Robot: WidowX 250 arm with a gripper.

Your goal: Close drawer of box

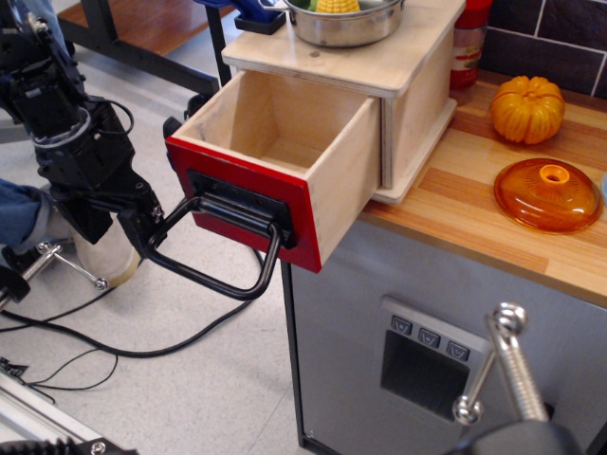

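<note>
The pale plywood box (417,104) stands at the left end of a wooden counter. Its drawer (285,142) is pulled far out over the counter's edge and looks empty inside. The drawer has a glossy red front panel (237,204) with a large black loop handle (223,280) hanging down and to the left. My black gripper (147,227) is at the left, at the handle's left bend. Its fingers (131,232) sit on either side of the bar and look closed on it.
A metal bowl (346,24) with corn sits on the box's top board. An orange pumpkin (527,107) and an orange glass lid (548,194) lie on the counter (455,204) to the right. A grey cabinet (379,379) stands below. Cables (142,351) lie on the floor.
</note>
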